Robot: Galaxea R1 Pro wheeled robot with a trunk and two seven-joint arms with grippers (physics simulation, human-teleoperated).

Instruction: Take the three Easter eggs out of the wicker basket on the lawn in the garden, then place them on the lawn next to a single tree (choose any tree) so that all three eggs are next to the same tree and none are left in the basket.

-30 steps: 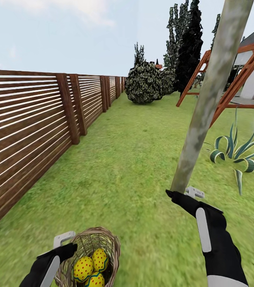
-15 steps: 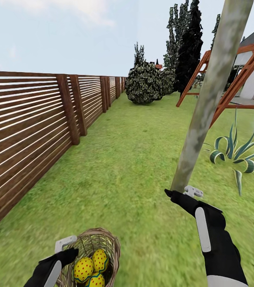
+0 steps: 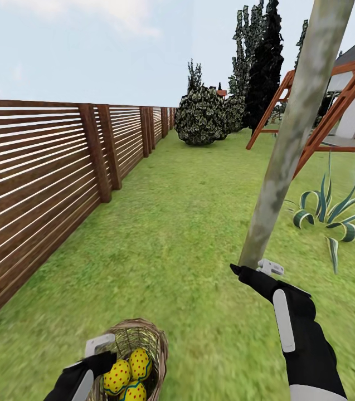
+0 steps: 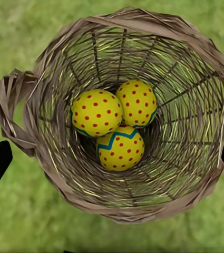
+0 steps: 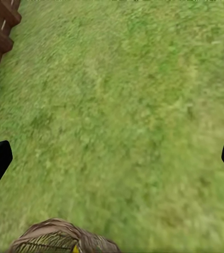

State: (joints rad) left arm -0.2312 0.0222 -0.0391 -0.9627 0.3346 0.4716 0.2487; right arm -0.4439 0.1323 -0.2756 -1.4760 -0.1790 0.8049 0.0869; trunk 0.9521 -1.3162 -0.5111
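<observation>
Directly beneath the left gripper point(image 4: 112, 158) sits the wicker basket point(image 4: 43, 68), and that vertical line-up is what the coming pick depends on. In the left wrist view the fingers stand wide apart, one at each side of the frame, straddling the whole rim with nothing between them. The three Easter eggs point(image 4: 114, 124) lie touching in a tight cluster at the bottom of the bowl: two side by side, the third, with its teal zigzag band showing, pressed against both. The eggs show no clear long axis from above, so finger alignment matters less than dropping straight down onto a single egg without nudging its neighbours.

The basket rests on the lawn point(image 3: 177, 223) at the near edge of the head view, well clear of the wooden fence point(image 3: 38, 184). The left arm is plainly the nearer one. The right gripper point(image 3: 255, 270) hangs near the foot of the tree point(image 3: 288, 150), also spread wide and empty, well apart from the basket.

Against the earlier frames, the left gripper point(image 3: 102, 348) has slid rightward over the basket's rim towards the eggs; the basket, the eggs and the right arm are unchanged.
</observation>
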